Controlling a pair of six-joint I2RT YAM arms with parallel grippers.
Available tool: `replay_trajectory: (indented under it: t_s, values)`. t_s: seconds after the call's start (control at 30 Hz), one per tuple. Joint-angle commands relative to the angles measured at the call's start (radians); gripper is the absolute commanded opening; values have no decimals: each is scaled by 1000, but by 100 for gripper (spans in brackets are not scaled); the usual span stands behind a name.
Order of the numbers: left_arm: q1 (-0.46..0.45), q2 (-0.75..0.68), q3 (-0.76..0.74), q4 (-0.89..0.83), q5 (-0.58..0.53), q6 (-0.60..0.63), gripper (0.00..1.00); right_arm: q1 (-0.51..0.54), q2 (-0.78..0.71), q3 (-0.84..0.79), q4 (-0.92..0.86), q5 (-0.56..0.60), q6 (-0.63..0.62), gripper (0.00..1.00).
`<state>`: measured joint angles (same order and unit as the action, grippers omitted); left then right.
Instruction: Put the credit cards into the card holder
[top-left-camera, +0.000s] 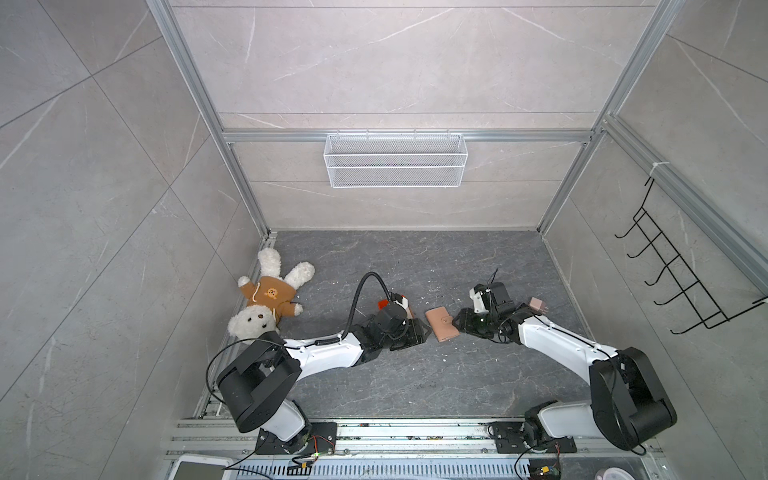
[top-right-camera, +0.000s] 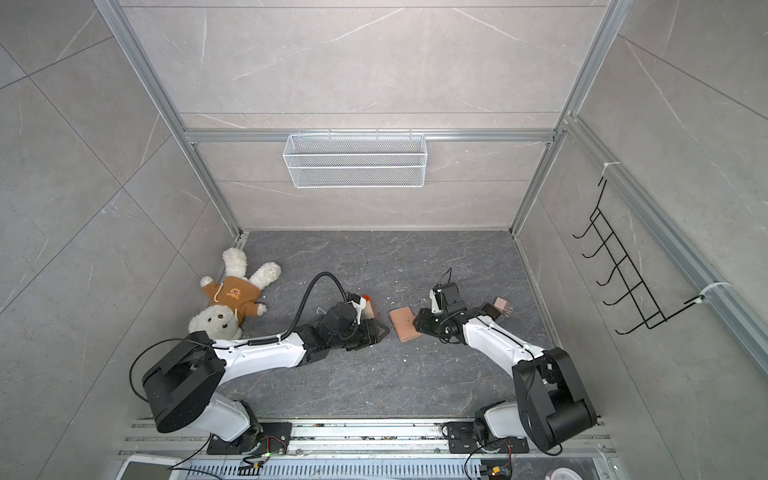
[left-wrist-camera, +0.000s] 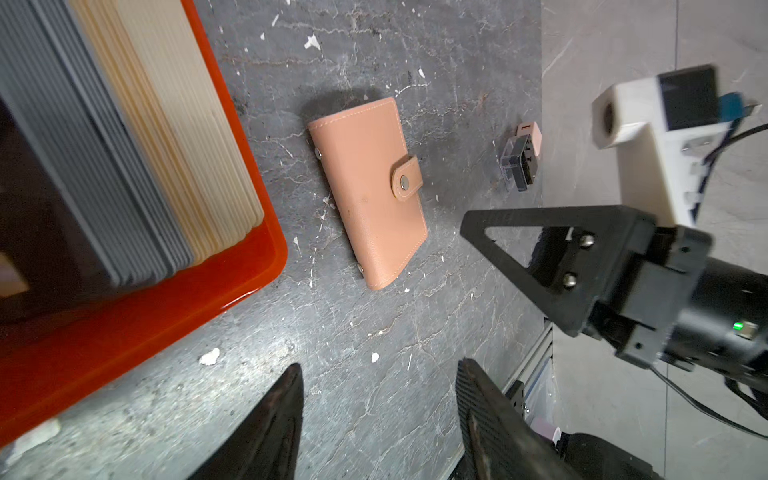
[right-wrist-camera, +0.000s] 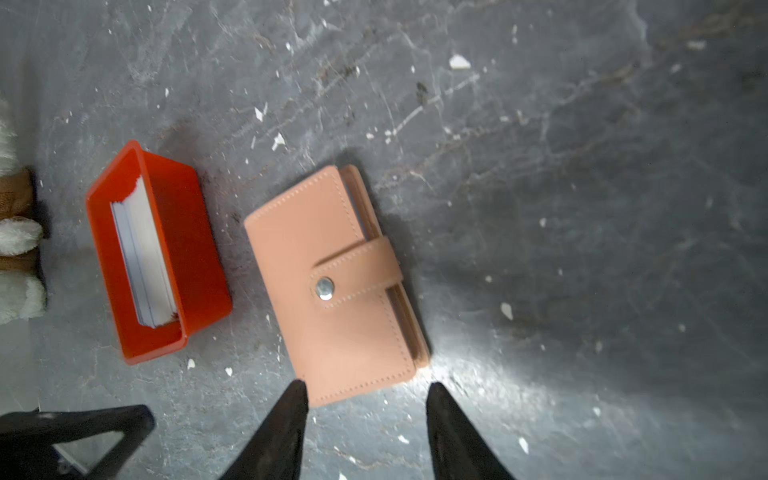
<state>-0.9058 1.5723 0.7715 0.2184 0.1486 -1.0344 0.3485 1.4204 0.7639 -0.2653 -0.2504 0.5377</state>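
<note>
The pinkish-tan card holder (top-left-camera: 441, 324) (top-right-camera: 405, 325) lies shut on the dark floor between my two grippers, its snap tab (right-wrist-camera: 324, 288) fastened. The credit cards (left-wrist-camera: 124, 137) (right-wrist-camera: 143, 257), grey and pale, stand on edge in an orange-red tray (left-wrist-camera: 249, 266) (right-wrist-camera: 195, 249) beside my left wrist. My left gripper (top-left-camera: 424, 332) (left-wrist-camera: 378, 370) is open over bare floor, a short way from the card holder (left-wrist-camera: 370, 191). My right gripper (top-left-camera: 459, 322) (right-wrist-camera: 368, 388) is open, its tips just at the near short end of the card holder (right-wrist-camera: 336, 286), holding nothing.
A small black-and-pink block pair (top-left-camera: 538, 305) (left-wrist-camera: 521, 160) sits behind the right wrist. A teddy bear (top-left-camera: 266, 299) lies at the left wall. A white wire basket (top-left-camera: 395, 160) hangs on the back wall, and a black hook rack (top-left-camera: 681, 274) on the right wall.
</note>
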Motion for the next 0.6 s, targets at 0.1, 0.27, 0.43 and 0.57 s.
replay_trajectory:
  t_s: [0.1, 0.27, 0.43, 0.57]
  values:
    - [-9, 123, 96, 44, -7, -89, 60, 1, 124, 116, -14, 12, -64, 47]
    - [-10, 210, 152, 70, -4, -116, 57, 1, 209, 174, -10, 26, -70, 45]
    - [-10, 263, 175, 97, 3, -128, 56, 1, 266, 191, 15, 12, -74, 42]
    - [-10, 291, 174, 132, 9, -136, 55, 2, 279, 176, 26, 13, -78, 40]
